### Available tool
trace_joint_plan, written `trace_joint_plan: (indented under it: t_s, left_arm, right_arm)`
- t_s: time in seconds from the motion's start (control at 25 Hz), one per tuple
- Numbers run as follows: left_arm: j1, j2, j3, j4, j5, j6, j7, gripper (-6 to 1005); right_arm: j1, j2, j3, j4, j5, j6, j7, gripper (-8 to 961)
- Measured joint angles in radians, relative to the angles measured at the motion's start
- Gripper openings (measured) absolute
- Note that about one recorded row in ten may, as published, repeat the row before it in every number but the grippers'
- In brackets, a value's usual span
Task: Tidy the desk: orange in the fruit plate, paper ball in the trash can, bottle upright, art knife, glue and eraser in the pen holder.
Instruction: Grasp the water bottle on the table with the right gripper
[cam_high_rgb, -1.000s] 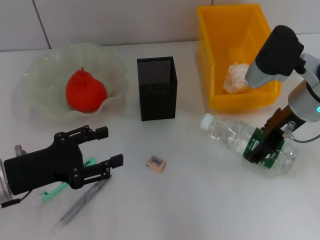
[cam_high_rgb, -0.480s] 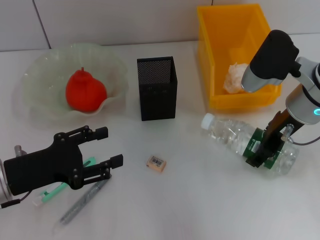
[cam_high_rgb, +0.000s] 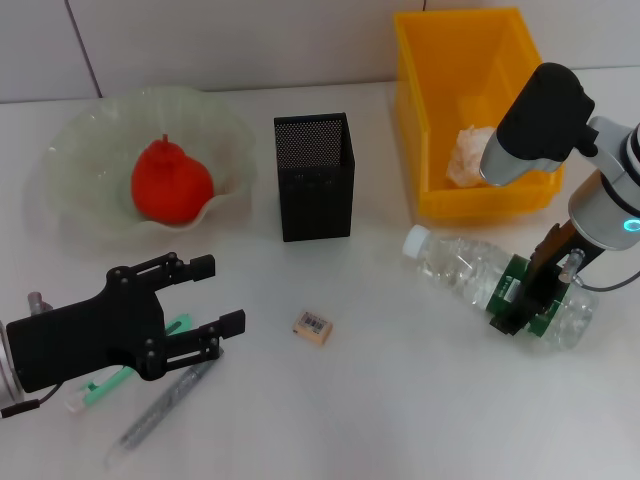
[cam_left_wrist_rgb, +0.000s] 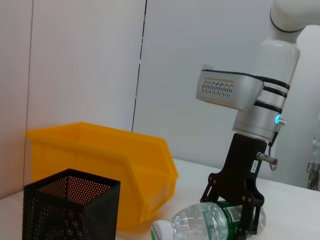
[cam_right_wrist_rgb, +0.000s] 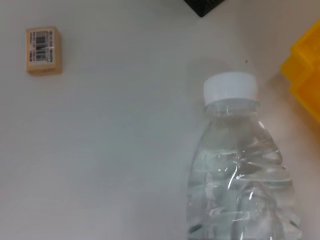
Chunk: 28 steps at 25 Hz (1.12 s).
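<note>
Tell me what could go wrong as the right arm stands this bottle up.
1. The right gripper straddles the lying bottle at its label; clear, ribbed plastic could slip or crush.
2. Swinging it upright could knock the cap end into the trash can close behind.
3. The left gripper hovers open over the pens, clear of this.

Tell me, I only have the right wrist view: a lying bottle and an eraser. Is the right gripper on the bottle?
Observer: Yes. In the head view the right gripper straddles the bottle at its green label, fingers down either side.
Operator: Is the paper ball binned?
Observer: Yes, the paper ball lies inside the trash can.
Operator: And the orange?
Observer: The orange sits in the fruit plate.
Operator: Where is the left arm?
Observer: The left gripper hangs open near the desk's front left, beside the eraser, above two pen-like items.
</note>
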Motion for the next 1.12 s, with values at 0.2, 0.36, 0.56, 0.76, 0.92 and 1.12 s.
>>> trace_joint_plan:
  t_s: [0.2,0.36,0.56,0.76,0.92,1.12]
  left_arm:
    - [0.0,0.0,0.0,0.0,0.0,0.001,0.0,752]
    - [0.001,0.0,0.0,0.0,0.0,0.002,0.0,752]
    - [0.003,0.0,0.0,0.0,0.0,0.004,0.0,752]
    - [0.003,0.0,0.0,0.0,0.0,0.004,0.0,752]
    - [0.003,0.0,0.0,0.0,0.0,0.005,0.0,752]
    - [0.002,0.0,0.0,0.0,0.0,0.005,0.0,752]
  right_arm:
    - [0.0,0.001,-0.001,0.002,0.0,0.006,0.0,827]
    - [-0.002,0.001,-0.005,0.005,0.0,0.013,0.001,827]
    - [-0.005,0.002,-0.012,0.01,0.0,0.022,0.002,828]
    - [-0.009,0.003,-0.017,0.015,0.0,0.033,0.007,828]
    - [-0.014,0.003,-0.037,0.017,0.0,0.048,0.014,824]
    - [-0.014,0.003,-0.047,0.018,0.0,0.047,0.015,824]
